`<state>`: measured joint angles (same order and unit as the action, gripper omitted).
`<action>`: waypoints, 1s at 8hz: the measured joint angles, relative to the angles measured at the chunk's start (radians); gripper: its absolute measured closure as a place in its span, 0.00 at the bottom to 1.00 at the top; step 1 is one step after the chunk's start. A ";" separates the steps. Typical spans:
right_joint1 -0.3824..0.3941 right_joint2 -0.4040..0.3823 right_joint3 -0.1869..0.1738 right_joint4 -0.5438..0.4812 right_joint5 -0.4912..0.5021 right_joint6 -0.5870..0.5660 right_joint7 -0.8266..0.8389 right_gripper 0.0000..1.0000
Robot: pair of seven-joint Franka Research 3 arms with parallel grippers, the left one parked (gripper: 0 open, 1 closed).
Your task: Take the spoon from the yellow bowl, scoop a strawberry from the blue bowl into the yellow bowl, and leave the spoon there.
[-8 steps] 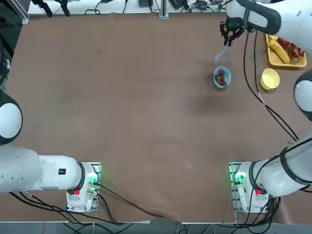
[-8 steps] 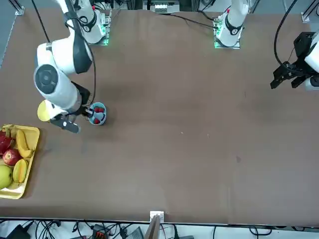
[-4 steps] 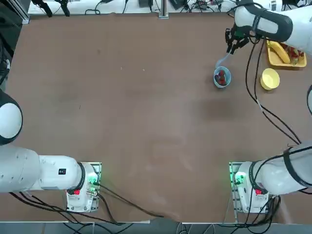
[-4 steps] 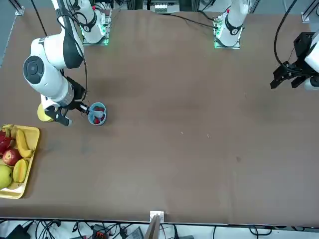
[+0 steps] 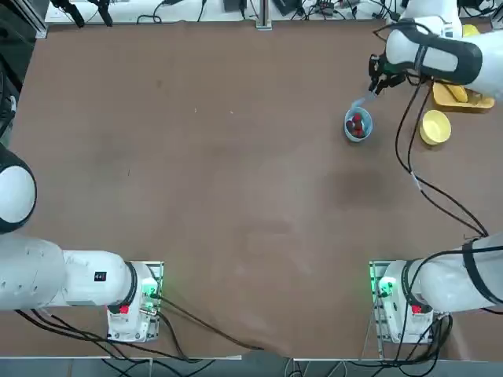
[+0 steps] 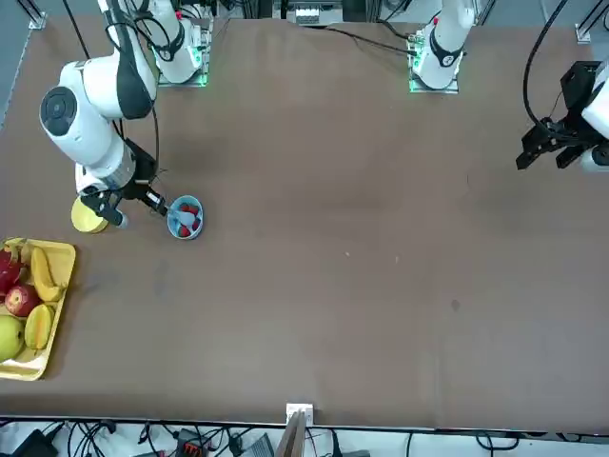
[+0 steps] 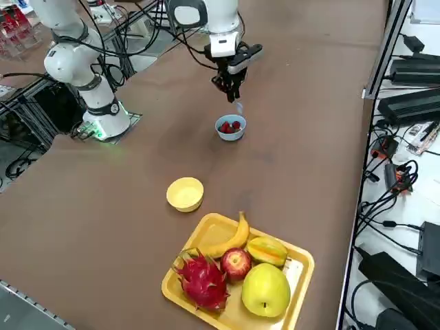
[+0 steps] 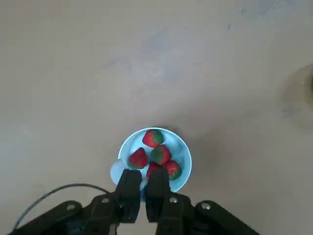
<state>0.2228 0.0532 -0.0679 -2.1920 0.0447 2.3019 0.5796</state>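
Clamped around the handle of the spoon (image 8: pixel 117 170), the right gripper (image 8: pixel 142 196) hangs over the far right part of the table (image 5: pixel 236 196), seen from the robot's side. Its fingers are closed on the thin plastic, with the pale blue-white head of the spoon sticking out past them, at the rim of the blue bowl (image 8: pixel 190 166). No berry shows on the spoon. Whether it touches the rim or sits just above it, I cannot tell.

Inside the blue bowl lie several small red strawberries (image 8: pixel 160 154) with green tops, at least five of them; the one to be moved is among these. Just to the right of that bowl, a little apart, stands the yellow bowl (image 7: pixel 185 195), with nothing visible in it. Farther right and slightly farther off lies the rectangular yellow tray (image 7: pixel 305 271), holding a banana (image 7: pixel 234 240), a red apple (image 7: pixel 236 263), a green fruit (image 7: pixel 266 290), a dragon fruit (image 7: pixel 203 283) and a yellow-green fruit (image 7: pixel 267 251).

The first step looks done: the spoon is out of the yellow bowl. Scooping seems about to start. Left to do are getting one berry onto the spoon, carrying it right, tipping it into the yellow bowl and leaving the spoon there.
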 joint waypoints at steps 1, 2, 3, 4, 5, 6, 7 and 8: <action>0.000 -0.007 0.000 -0.032 0.000 0.043 0.000 0.90; 0.000 -0.011 0.000 -0.053 0.000 0.065 0.000 0.90; 0.000 -0.012 0.000 -0.064 0.000 0.078 0.001 0.90; 0.000 -0.012 0.001 -0.072 0.000 0.087 0.001 0.90; 0.000 -0.013 0.001 -0.080 0.000 0.091 0.001 0.90; 0.000 -0.013 0.001 -0.086 0.000 0.096 0.001 0.90; 0.000 -0.013 0.001 -0.089 0.000 0.097 0.001 0.90; 0.000 -0.013 0.001 -0.092 0.000 0.101 0.001 0.90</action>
<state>0.2229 0.0404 -0.0670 -2.2836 0.0450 2.4031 0.5807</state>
